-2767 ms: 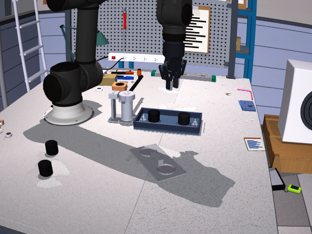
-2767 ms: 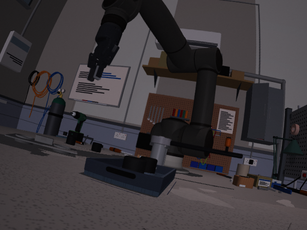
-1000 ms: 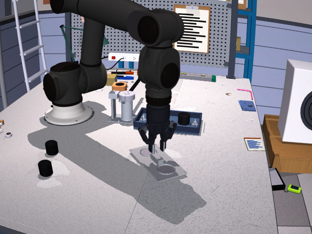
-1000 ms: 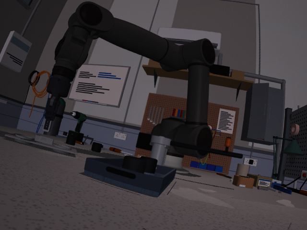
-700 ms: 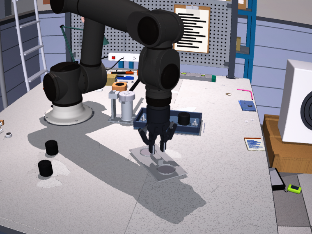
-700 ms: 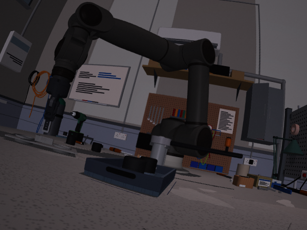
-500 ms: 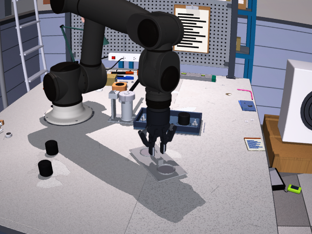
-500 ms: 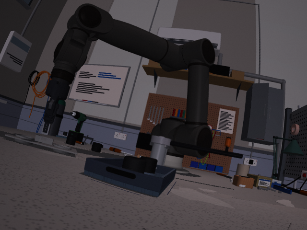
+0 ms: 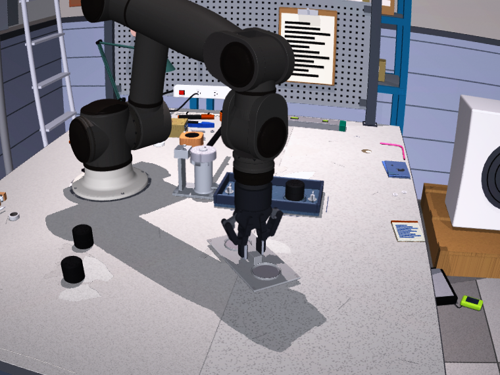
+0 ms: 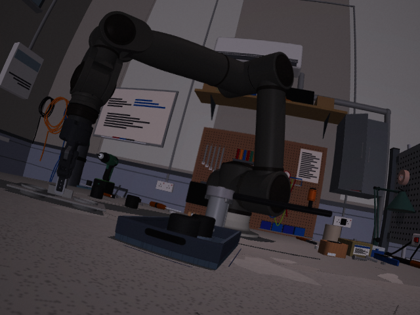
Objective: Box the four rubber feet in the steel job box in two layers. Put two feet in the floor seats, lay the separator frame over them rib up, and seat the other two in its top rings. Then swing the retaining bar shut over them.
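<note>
My gripper (image 9: 251, 253) stands open and empty, its fingers straddling the raised rib at the middle of the grey separator frame (image 9: 253, 262), which lies flat on the table in front of the box. The dark blue job box (image 9: 269, 194) sits behind it, and two black rubber feet (image 10: 190, 224) stand side by side on its floor; the side camera shows only one (image 9: 294, 190), the arm hiding the other. Two more feet (image 9: 82, 236) (image 9: 72, 269) stand apart on the table's left side. The retaining bar (image 10: 281, 205) juts out from the post, away from the box.
A grey cylinder post on a bracket (image 9: 202, 169) stands just left of the box. The arm's white base (image 9: 109, 182) sits further left. A booklet (image 9: 407, 230) lies near the right table edge, and tools crowd the back by the pegboard.
</note>
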{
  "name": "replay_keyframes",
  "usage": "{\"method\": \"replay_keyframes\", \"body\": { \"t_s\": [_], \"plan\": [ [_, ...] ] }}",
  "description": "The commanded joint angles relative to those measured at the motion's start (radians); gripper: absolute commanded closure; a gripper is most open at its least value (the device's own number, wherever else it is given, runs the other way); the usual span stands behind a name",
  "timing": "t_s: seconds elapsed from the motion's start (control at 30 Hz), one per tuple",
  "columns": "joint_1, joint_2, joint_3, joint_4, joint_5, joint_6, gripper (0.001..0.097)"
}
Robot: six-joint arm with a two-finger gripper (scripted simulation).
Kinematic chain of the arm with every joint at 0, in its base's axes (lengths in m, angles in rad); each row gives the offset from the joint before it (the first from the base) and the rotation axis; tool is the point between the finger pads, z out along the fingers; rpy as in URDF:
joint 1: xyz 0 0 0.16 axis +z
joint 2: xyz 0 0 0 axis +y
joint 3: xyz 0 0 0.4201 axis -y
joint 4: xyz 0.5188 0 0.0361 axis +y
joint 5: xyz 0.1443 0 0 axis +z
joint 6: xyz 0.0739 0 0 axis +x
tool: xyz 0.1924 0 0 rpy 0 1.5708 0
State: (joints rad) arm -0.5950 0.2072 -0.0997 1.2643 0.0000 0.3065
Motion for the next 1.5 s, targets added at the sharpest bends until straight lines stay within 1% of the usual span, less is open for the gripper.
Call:
{"method": "replay_keyframes", "body": {
  "t_s": [0.0,0.37,0.9,1.2,1.47],
  "plan": [
    [0.000,-0.001,0.001,0.000,0.000,0.000,0.0581],
    [0.000,-0.001,0.001,0.000,0.000,0.000,0.0586],
    [0.000,0.000,0.000,-0.001,0.000,0.000,0.0901],
    [0.000,-0.002,0.003,0.004,0.000,0.000,0.0901],
    [0.000,-0.009,0.022,0.028,0.000,0.000,0.0901]
  ]
}}
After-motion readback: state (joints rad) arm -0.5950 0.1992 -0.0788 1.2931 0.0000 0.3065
